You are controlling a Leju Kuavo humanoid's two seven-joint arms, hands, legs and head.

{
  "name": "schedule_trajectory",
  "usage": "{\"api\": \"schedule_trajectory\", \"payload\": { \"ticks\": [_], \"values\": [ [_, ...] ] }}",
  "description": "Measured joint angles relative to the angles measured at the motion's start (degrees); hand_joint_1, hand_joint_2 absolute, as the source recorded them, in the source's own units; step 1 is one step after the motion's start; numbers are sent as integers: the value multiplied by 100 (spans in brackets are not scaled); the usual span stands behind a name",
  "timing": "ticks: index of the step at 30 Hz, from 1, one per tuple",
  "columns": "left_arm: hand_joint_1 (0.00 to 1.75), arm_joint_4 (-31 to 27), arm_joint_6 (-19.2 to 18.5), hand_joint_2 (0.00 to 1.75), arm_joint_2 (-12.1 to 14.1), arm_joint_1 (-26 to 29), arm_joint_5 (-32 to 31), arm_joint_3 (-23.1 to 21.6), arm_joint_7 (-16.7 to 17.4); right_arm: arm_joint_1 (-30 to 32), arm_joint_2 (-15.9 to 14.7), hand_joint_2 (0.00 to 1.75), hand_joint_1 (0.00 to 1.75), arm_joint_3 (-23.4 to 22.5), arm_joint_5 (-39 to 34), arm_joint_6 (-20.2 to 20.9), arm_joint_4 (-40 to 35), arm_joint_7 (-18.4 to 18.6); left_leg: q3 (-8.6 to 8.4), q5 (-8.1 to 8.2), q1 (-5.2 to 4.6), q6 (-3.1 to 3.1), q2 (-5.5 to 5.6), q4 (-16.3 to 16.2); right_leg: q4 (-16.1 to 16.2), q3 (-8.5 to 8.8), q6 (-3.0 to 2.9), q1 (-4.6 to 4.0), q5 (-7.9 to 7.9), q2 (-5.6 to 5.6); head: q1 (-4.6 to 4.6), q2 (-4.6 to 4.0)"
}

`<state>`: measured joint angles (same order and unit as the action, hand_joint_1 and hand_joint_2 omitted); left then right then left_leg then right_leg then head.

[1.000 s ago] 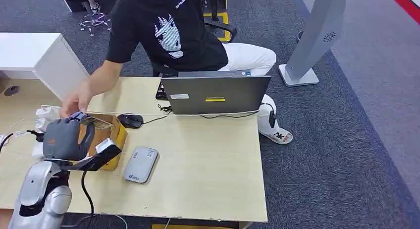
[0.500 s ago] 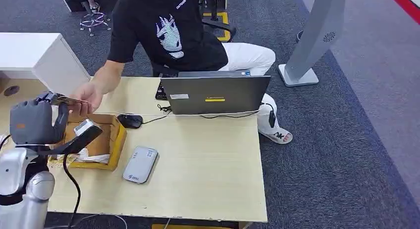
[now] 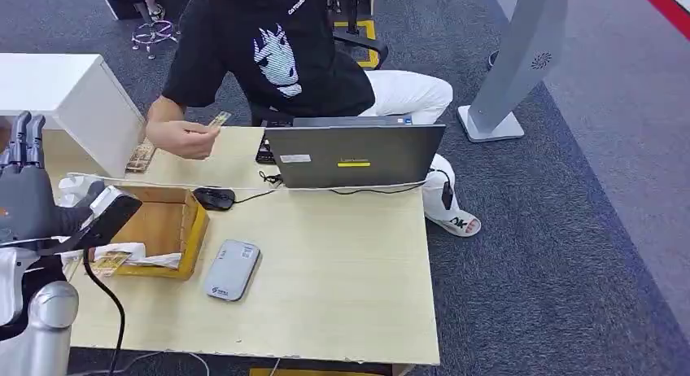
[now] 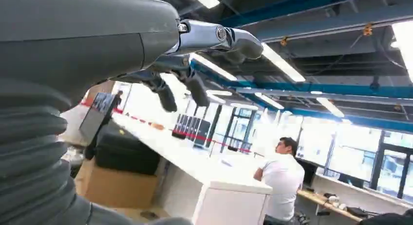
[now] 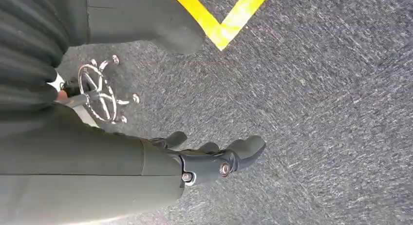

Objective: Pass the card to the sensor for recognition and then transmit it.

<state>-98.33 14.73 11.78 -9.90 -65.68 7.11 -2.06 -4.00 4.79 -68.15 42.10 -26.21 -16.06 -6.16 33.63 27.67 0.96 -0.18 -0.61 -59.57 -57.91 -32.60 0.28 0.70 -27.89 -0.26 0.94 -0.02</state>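
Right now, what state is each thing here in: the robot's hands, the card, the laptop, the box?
Left hand: raised, fingers apart, holding nothing.
Right hand: hanging over the carpet, holding nothing.
Small tan card: held in the seated person's hand.
Grey laptop: lid open.
Yellow cardboard box: open on top.
Flat grey sensor: lying flat on the wooden table.

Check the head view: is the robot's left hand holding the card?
No, the person's hand pinches the card above the desk's far edge, while the left hand is raised with nothing in its fingers.
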Motion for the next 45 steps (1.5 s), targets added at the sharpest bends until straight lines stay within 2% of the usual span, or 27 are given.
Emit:
{"api": "schedule_trajectory", "payload": {
  "ticks": [4, 8, 13, 17, 23, 35, 39, 45],
  "values": [
    [0, -98, -85, 175, -39, 143, -20, 63, -116, 0, 2, 175, 0, -4, 17, -7, 7, 35, 0, 0, 0, 0, 1, 0, 0, 0, 0, 0, 0, -1, 0, 0],
    [0, -214, -205, 175, -39, 354, -311, 61, -157, 0, 22, 175, 0, -31, -22, -7, 7, 15, 0, 0, 0, 0, 0, 0, 0, 0, 0, 0, 0, 1, 0, 0],
    [0, -446, -501, 175, 24, 799, -549, -27, -238, 2, 66, 175, 0, -116, -116, -7, 4, -7, 0, 5, 0, 2, -1, 0, 1, -1, -1, 0, -3, 1, 0, 0],
    [0, -730, -741, 175, 308, 1273, -553, -245, -297, 13, 94, 175, 0, -212, -168, -18, 4, -31, 0, 6, 1, 2, -5, 0, 1, -5, -2, 0, -4, 2, 4, 0],
    [0, -1021, -1006, 175, 621, 1594, -448, -405, -315, 9, 109, 175, 0, -284, -122, -70, 4, 37, 0, 6, 1, 3, -3, 1, 1, -2, -3, 0, -5, 2, 2, 0],
    [0, -1692, -1814, 175, 1792, 2622, -440, -383, -41, 21, 175, 175, 0, -337, -13, -229, 4, 269, 1, 8, 2, 2, -2, 2, 0, -2, -3, 0, -12, -1, 4, 0],
    [0, -1742, -1862, 175, 2011, 2842, -461, -380, 0, 22, 190, 175, 0, -339, -4, -240, 4, 275, 1, 8, 2, 2, -1, 2, 0, 0, -2, 0, -12, -3, 4, 0],
    [0, -1784, -1919, 175, 2166, 2967, -459, -380, 2, 23, 212, 175, 0, -341, 44, -245, 4, 284, 0, 8, 1, 2, 0, 2, 0, 1, -2, 0, -11, -3, 7, 0]
  ]
}}
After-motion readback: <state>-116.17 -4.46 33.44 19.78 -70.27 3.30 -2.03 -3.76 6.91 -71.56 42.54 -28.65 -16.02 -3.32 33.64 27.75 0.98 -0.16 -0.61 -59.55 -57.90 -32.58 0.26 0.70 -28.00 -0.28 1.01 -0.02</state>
